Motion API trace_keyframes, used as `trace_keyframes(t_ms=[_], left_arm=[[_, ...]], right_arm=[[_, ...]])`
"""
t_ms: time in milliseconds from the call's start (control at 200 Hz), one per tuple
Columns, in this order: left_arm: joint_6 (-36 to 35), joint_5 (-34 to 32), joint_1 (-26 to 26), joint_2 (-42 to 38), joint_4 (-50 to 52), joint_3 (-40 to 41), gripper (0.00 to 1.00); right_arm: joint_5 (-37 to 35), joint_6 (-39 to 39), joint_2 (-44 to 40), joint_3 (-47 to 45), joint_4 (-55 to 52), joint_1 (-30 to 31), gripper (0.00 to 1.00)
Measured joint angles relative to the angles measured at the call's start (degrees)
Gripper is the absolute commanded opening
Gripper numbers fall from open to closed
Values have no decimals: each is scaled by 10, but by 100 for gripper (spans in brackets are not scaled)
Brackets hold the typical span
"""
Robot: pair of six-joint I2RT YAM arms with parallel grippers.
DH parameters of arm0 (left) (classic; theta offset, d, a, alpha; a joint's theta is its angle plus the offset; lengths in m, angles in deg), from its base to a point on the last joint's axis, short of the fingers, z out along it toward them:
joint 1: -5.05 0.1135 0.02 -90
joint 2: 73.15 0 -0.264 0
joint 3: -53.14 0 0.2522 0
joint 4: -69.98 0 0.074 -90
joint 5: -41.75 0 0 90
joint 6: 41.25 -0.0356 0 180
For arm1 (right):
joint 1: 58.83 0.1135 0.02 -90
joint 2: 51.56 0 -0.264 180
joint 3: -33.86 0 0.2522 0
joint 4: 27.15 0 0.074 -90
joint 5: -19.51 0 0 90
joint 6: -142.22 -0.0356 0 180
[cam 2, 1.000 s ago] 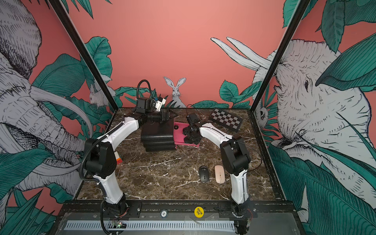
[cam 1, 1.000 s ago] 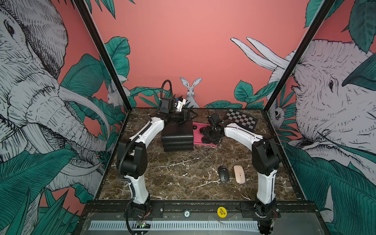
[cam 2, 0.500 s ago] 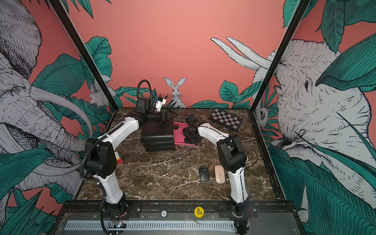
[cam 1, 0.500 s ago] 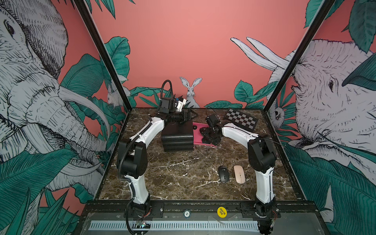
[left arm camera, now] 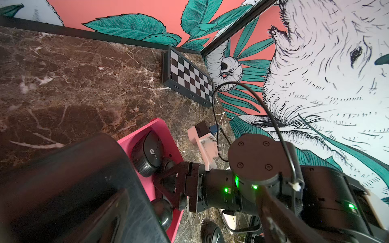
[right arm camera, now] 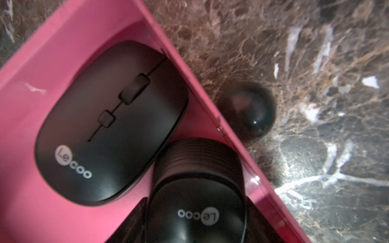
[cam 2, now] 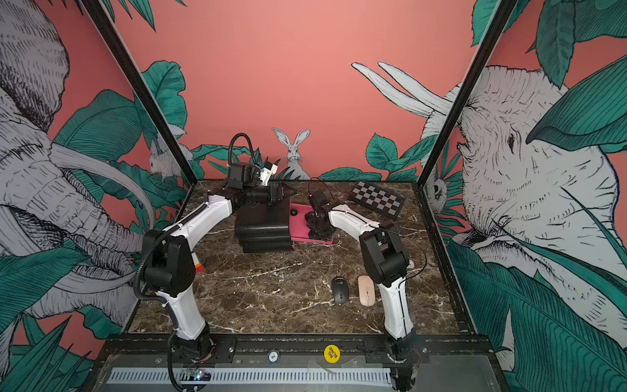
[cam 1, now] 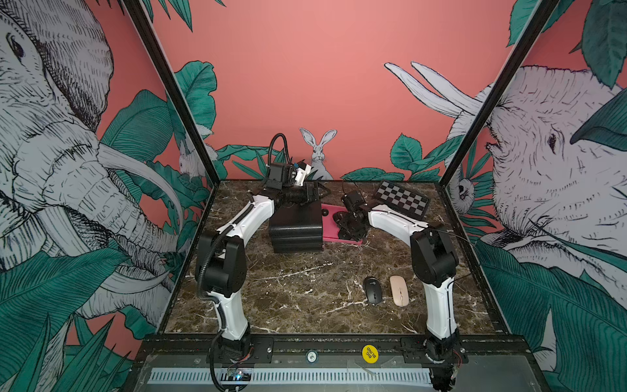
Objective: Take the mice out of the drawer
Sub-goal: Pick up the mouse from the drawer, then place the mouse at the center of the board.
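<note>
Already two mice point(cam 1: 372, 290) are lying on the bench point(cam 1: 288, 298) while black mice point(right arm camera: 109, 126) are waiting in the drawer point(right arm camera: 52, 52) beneath the right end effector point(cam 1: 347, 230), grip unclear.

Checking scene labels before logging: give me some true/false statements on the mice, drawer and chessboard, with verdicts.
1. Two mice lie on the table: a black mouse and a pale mouse. True.
2. The pink drawer is shut. False: it stands pulled out, with black mice inside.
3. The chessboard lies in the drawer. False: it lies on the table near the far right corner.
4. The right end effector is at the open drawer. True.
</note>
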Motion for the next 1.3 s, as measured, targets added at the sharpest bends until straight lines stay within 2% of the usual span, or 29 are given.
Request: trace_keyframes(t_ms=[365,590,760,1070,1300], left_arm=[[0,5,0,3,-5,0,96],[1,5,0,4,-5,-2,96],[0,4,0,7,-2,-7,96],[-3,1,0,17,11,-24,96],[-6,0,0,17,15,-26,96]], right_arm=[[-35,33,-35,-1,1,1,52],[-60,94,-100,10,-15,1,52],[-69,163,-141,13,-67,4,52],[-125,224,-318,-167,-154,8,56],[-154,259,-328,-264,-174,-4,57]])
